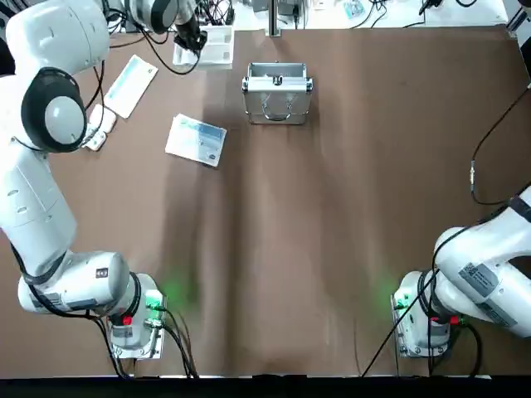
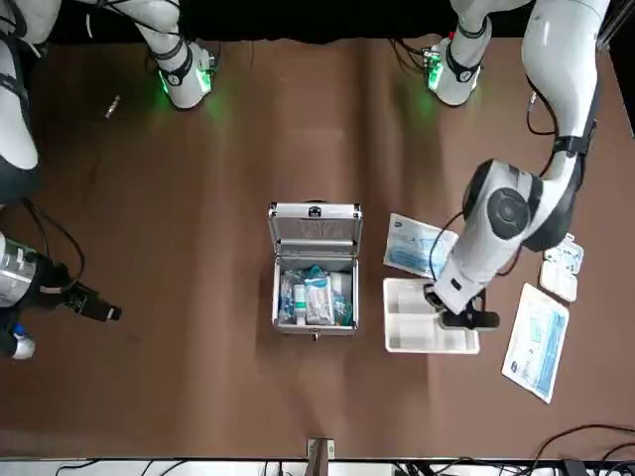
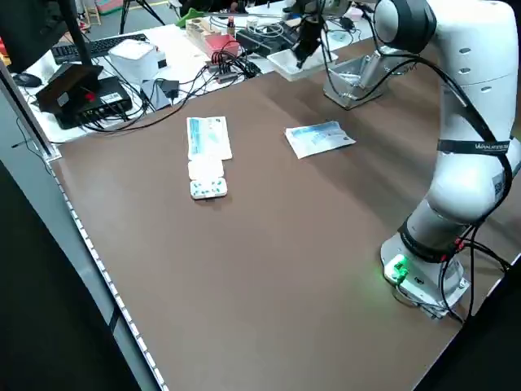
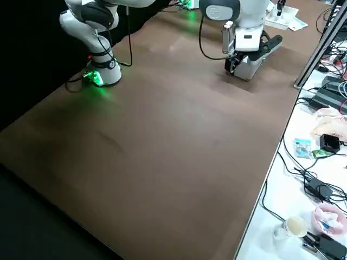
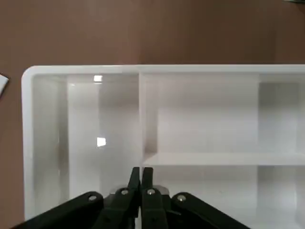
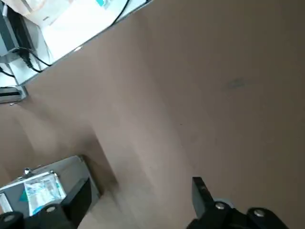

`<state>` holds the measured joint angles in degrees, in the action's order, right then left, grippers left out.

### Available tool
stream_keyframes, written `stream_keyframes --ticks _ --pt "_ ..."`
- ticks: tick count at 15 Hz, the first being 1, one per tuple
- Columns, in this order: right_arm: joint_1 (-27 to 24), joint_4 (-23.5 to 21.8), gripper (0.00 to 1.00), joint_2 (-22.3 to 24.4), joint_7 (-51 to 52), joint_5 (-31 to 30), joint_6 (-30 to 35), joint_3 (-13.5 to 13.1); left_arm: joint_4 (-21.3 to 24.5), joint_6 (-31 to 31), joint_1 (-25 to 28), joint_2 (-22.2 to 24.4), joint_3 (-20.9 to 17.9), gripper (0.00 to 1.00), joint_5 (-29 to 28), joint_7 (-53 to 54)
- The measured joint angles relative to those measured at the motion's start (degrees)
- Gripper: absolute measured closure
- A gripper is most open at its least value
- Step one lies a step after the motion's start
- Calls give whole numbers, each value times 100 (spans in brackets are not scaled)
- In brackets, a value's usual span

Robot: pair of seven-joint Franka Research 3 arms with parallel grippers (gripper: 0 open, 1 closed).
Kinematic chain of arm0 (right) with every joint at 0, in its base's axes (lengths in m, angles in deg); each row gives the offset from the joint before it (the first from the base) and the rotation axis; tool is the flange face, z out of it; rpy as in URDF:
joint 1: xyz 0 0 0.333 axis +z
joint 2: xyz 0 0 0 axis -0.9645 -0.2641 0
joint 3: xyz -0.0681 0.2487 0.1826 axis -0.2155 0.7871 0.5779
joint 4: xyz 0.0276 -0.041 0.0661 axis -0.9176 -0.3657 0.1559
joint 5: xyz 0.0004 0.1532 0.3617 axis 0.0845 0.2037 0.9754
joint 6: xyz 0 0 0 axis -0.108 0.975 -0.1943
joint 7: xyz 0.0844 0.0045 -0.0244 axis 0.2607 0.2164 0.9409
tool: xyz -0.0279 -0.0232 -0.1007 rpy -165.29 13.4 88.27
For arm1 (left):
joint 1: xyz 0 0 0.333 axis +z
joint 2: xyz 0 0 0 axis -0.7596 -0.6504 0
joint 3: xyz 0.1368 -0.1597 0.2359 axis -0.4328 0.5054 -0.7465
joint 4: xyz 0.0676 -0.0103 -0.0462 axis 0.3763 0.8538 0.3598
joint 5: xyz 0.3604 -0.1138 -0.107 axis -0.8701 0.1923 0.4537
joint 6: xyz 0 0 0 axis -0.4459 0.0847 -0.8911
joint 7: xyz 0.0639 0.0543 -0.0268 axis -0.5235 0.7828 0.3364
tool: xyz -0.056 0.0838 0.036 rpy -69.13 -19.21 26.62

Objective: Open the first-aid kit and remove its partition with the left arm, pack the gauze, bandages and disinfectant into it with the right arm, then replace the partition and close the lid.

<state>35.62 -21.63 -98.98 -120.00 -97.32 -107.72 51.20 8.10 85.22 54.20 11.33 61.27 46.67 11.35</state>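
Observation:
The silver first-aid kit (image 2: 315, 319) stands open at the far middle of the table, its lid (image 2: 315, 230) raised toward the robot and the handle (image 1: 278, 106) facing up. White-and-teal packs (image 2: 317, 297) fill the case; I cannot tell gauze, bandages and disinfectant apart among them. The cream partition (image 2: 422, 332) is held up above the table beside the case, on the robot's left. My left gripper (image 2: 466, 319) is down on it, fingers (image 5: 135, 177) shut on its inner dividing wall. My right gripper (image 2: 99, 307) hangs open, well off the case's other side, holding nothing.
A flat white-and-blue packet (image 1: 196, 139) lies left of the case, nearer the robot. A long slim white-and-teal box (image 1: 130, 85) and a small blister packet (image 1: 95, 133) lie farther left. Cables and equipment crowd the bench (image 3: 138, 65) beyond the table's far edge.

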Motion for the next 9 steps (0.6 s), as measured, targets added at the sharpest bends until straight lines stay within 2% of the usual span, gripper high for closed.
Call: stream_keyframes --ticks 3,4,5,9 --pt "-60 0 6 45 144 -51 255 22 -137 -212 -69 5 400 96 0 -572" --pt "32 -7 7 238 440 -81 502 -166 -189 -261 -214 7 553 96 0 -895" --pt "231 -20 8 471 648 -42 615 -538 -192 -264 -340 7 570 96 0 -1062" --pt "1429 -72 11 1313 1226 1031 655 -2527 -237 -264 -851 2 572 96 0 -1711"
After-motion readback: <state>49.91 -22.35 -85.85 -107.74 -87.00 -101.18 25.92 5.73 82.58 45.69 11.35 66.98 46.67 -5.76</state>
